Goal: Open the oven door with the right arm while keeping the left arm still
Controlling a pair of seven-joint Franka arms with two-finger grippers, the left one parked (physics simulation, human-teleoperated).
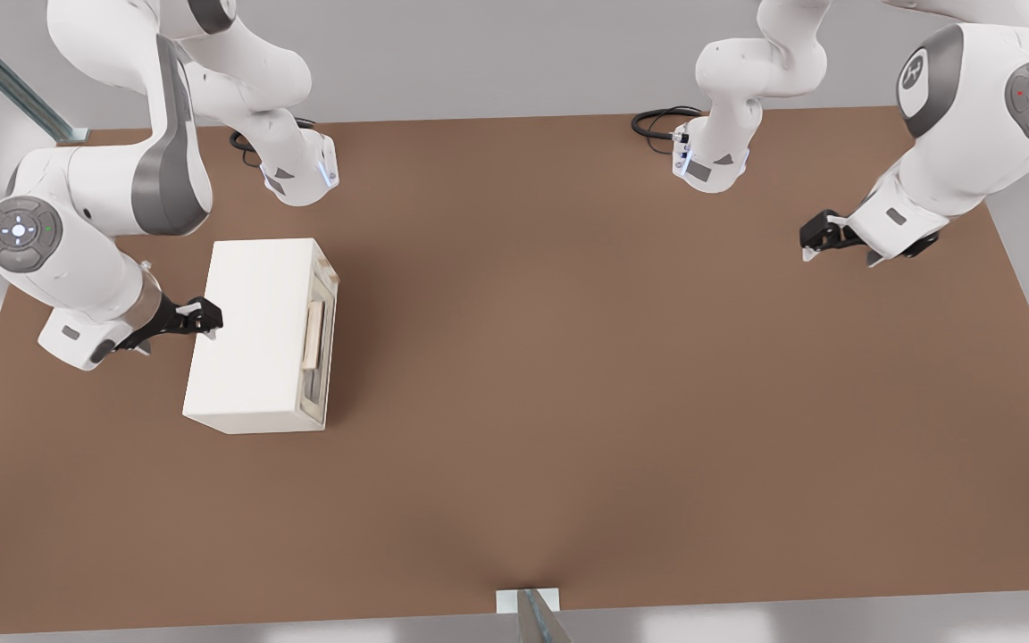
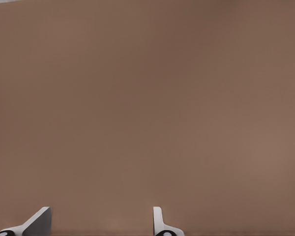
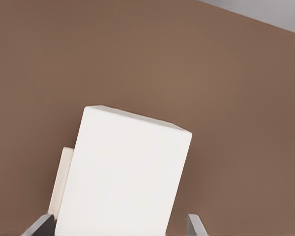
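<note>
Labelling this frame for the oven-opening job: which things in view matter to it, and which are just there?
Belongs to the job:
- oven door, shut, tan handle
- gripper, open, over the oven's back edge, away from the door

Just there:
- brown table
- black cable

Brown table; black cable coils at far edge; metal strut in corner.

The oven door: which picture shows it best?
The front view: the oven door and its handle show, facing away from the end effector. The right wrist view shows mostly the box top; the left wrist view shows none.
</note>
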